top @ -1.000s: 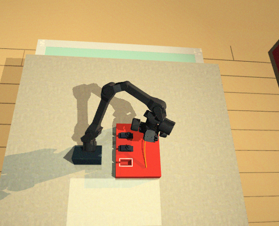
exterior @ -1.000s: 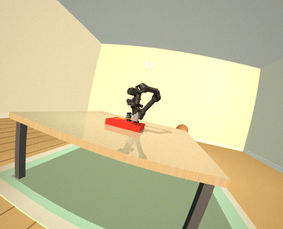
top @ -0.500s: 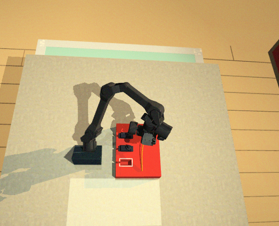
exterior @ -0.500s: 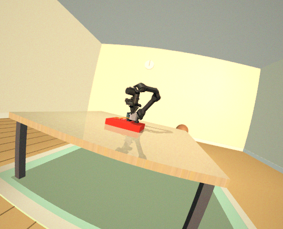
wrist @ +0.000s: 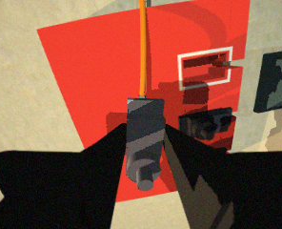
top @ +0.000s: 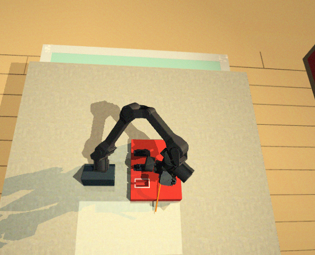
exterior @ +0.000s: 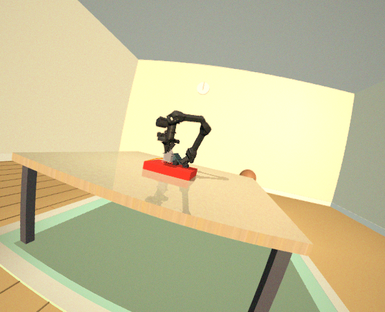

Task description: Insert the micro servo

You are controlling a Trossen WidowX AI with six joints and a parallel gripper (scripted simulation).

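My gripper (wrist: pixel 144 128) is shut on the loose micro servo (wrist: pixel 145 121), a dark grey body between the fingers in the wrist view. The servo's round output shaft shows at its lower end there, and its orange cable (wrist: pixel 142 52) (top: pixel 158 198) runs from the opposite end and reaches past the deck's edge in the top view. Servo and gripper are over the red deck (top: pixel 169 193) (exterior: pixel 170 170) (wrist: pixel 89 72); their height above it is hard to judge. The marked pocket (top: pixel 142 183) (wrist: pixel 205 69), outlined in white, is empty, with its side notch towards the arm's base. The servo's ears are not clear.
Two dark servos sit in the deck beside the pocket; one (top: pixel 141 152) is farther from it, and the nearer one (top: pixel 138 167) (wrist: pixel 205 125) is beside the arm. The dark arm base (top: pixel 98 178) (wrist: pixel 276 81) stands past the deck's notch side.
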